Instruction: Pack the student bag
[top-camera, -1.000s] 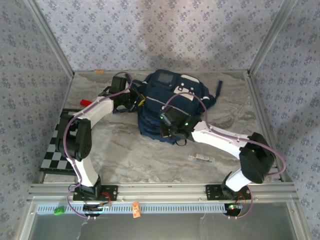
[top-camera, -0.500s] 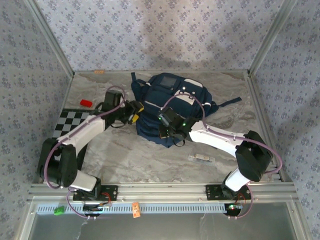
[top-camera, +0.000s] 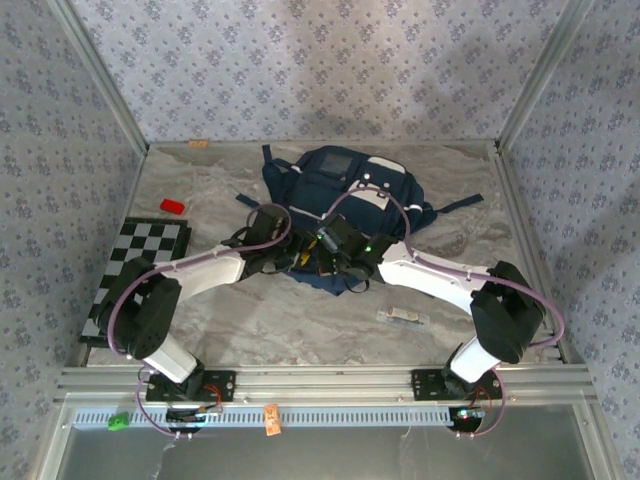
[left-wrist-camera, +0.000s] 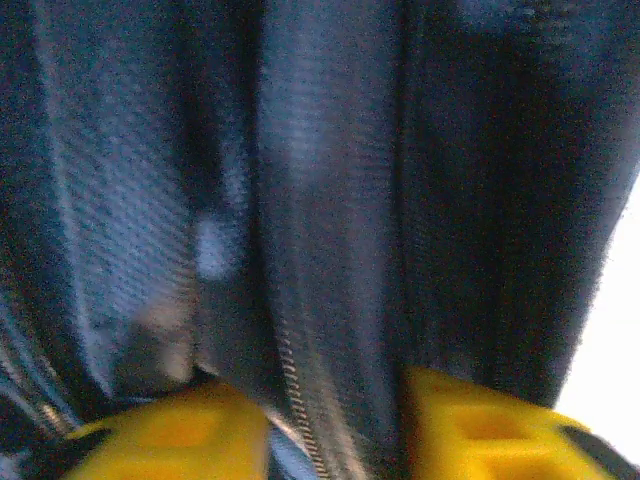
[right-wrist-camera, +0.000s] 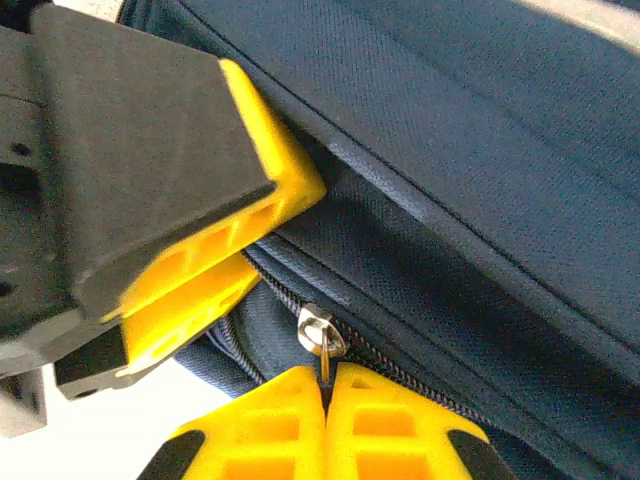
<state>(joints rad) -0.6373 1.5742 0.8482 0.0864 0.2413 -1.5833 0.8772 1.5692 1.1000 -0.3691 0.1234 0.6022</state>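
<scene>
The student bag (top-camera: 345, 190), navy with white patches, lies on the table at centre back. My right gripper (top-camera: 327, 250) is at its near edge, shut (right-wrist-camera: 325, 385) on the metal zipper pull (right-wrist-camera: 322, 335) of a dark zipper. My left gripper (top-camera: 298, 258) is right beside it on the left. Its yellow fingers (right-wrist-camera: 260, 170) press on the bag's fabric next to the zipper slider. In the left wrist view a fold of navy fabric with zipper teeth (left-wrist-camera: 300, 400) fills the gap between the jaws of my left gripper (left-wrist-camera: 335, 405).
A black-and-white checkered board (top-camera: 140, 270) lies at the left, with a small red object (top-camera: 172, 206) behind it. A small pale item (top-camera: 402, 316) rests on the table at the front right. Dark straps (top-camera: 458, 206) trail from the bag's right side.
My left arm has swung from the bag's left side to its near edge beside the right gripper, opening and closing on fabric. The bag shifted slightly. The right gripper kept the pull.
</scene>
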